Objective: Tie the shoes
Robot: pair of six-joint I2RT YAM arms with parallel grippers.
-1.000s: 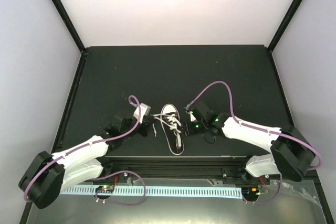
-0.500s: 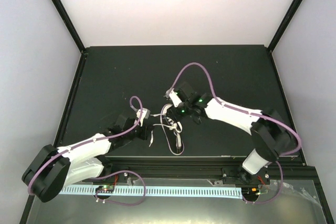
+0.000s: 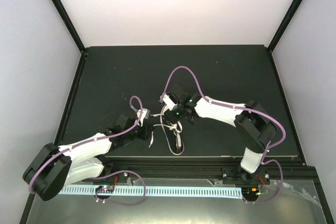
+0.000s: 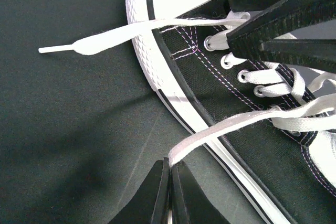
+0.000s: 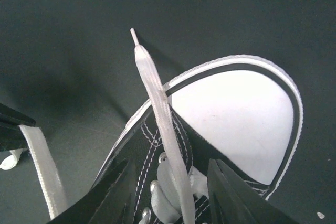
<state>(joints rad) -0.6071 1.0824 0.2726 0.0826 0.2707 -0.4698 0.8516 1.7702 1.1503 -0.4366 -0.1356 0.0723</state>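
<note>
Sneaker (image 3: 177, 142) lay on the bench (image 3: 226, 72), toe toward the far edge, between both arms: left pincer (image 4: 169, 163) pinched one lace (image 4: 231, 127) beside it, while right pincer (image 5: 169, 165) hung spread astride the other lace (image 5: 157, 98).

sneaker (image 3: 176, 141): on the table (image 3: 220, 72), toe pointing away from the arm bases, heel toward them.
left gripper (image 4: 169, 169): just left of the sneaker's side, its tips on the end of the side lace (image 4: 231, 125), which crosses the sole rim.
right gripper (image 5: 169, 162): over the sneaker's toe end, the toe lace (image 5: 155, 85) running between its fingers.
toe lace tip: on the table, left of the toe.
</note>
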